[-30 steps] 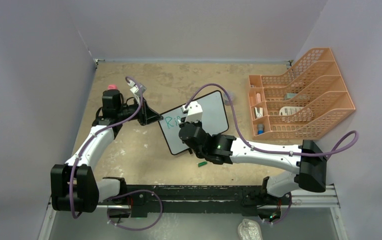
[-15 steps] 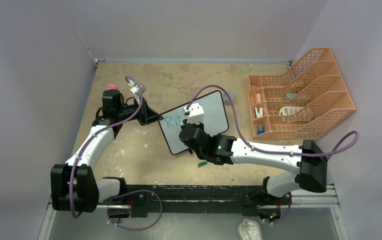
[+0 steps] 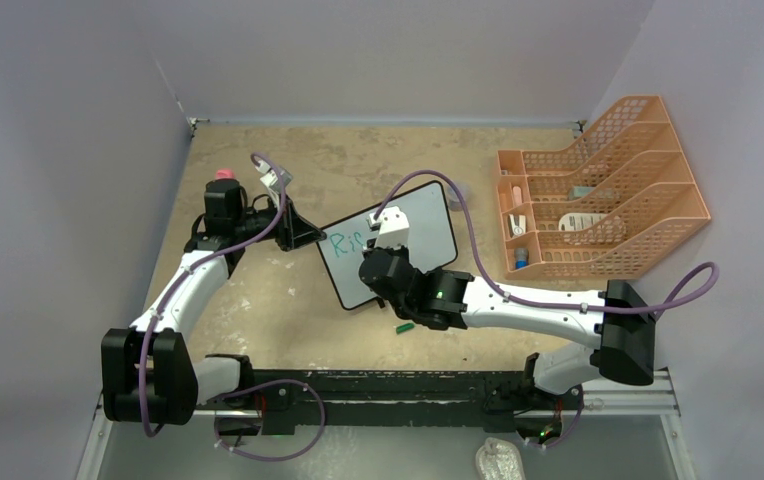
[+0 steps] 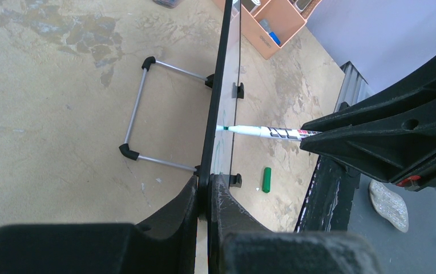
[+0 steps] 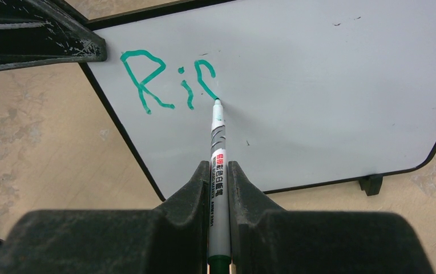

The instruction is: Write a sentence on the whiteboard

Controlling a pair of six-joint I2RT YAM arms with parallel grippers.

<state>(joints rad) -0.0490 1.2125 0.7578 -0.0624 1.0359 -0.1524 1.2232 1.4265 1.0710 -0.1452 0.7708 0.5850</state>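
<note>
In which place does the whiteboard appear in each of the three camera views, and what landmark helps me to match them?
Top external: the whiteboard is near the picture's centre, turned askew.
Left wrist: seen edge-on, a thin black line running up from the bottom middle.
Right wrist: its white face fills most of the picture.
Shared landmark: the left gripper, shut on the board's edge next to the green writing.

Soft, even light — faint shadows, little glare.
</note>
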